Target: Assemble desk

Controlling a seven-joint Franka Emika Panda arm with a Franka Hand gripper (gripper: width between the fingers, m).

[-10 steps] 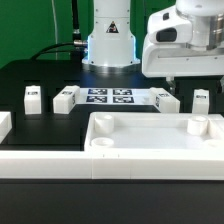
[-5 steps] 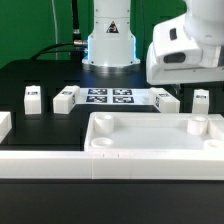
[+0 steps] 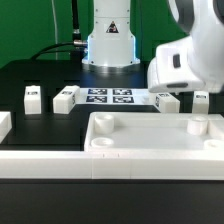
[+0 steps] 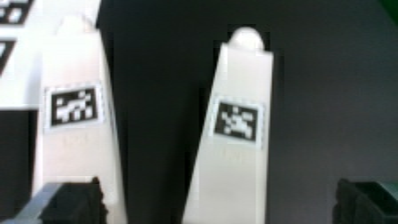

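Note:
The desk's tabletop (image 3: 150, 150), a white shallow tray with corner sockets, lies at the front of the table. Two tagged white legs (image 3: 33, 97) (image 3: 65, 98) lie at the exterior view's left, and two more (image 3: 166, 100) (image 3: 201, 100) at its right. The arm's white hand (image 3: 186, 62) hangs low over the right pair and hides its own fingers. In the wrist view my gripper (image 4: 217, 203) is open, one leg (image 4: 240, 125) lying between its dark fingertips (image 4: 71, 202) and untouched. A second leg (image 4: 68, 105) lies beside one fingertip.
The marker board (image 3: 110, 97) lies flat between the two pairs of legs. The robot's base (image 3: 108, 40) stands behind it. A white rail end (image 3: 4, 124) shows at the exterior view's left edge.
The hand has come down and shifted toward the exterior view's right, now low over the right pair of legs. The jaws stayed open. The parts have not moved.

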